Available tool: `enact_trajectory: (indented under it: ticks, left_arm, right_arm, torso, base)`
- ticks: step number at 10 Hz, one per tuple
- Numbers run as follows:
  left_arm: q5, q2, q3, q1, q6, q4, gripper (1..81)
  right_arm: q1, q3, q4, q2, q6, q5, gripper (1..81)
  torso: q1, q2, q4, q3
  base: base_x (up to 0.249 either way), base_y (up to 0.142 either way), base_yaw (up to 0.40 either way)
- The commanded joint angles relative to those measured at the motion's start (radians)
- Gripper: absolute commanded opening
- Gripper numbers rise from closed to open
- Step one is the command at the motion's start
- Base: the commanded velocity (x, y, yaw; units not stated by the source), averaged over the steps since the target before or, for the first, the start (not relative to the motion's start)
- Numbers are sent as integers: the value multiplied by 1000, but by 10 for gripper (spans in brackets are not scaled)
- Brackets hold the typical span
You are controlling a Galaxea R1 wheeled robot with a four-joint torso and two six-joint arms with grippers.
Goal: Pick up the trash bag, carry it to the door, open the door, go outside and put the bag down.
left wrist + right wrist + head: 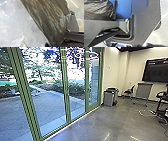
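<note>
Trash bag [50, 20]: dark, creased and narrowing in the left wrist view, beside crumpled clear plastic [18, 22]; dark, shiny plastic also appears in the right wrist view, near the jointed bar. Head view records green-framed glass panels [50, 97], a paved yard [47, 104] beyond, grey bins [109, 98] by the wall and a dark screen [156, 71]; its pale marks are too small to read. The state of left gripper and right gripper cannot be determined.
</note>
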Motion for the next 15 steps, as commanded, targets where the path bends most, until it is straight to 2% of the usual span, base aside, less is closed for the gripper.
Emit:
enact_trajectory:
  ticks: [1, 4, 9, 15]
  left_arm:
    - [52, 1, 2, -58, 10, 10, 10]
    - [53, 0, 2, -58, 10, 10, 10]
    - [53, 1, 2, -58, 13, 10, 10]
    - [53, 1, 2, -58, 13, 8, 10]
  right_arm:
    - [57, 4, -4, 6, -3, -58, 811]
    - [57, 4, -4, 7, -3, -58, 811]
    - [58, 4, -4, 7, -3, -57, 811]
    - [57, 4, -4, 7, -3, -56, 811]
  torso:
    - [0, 0, 0, 0]
    - [0, 0, 0, 0]
    - [0, 0, 0, 0]
    - [0, 0, 0, 0]
  base:
    - [161, -80, 0]
    - [161, -75, 0]
    - [161, 0, 0]
    - [161, -78, 0]
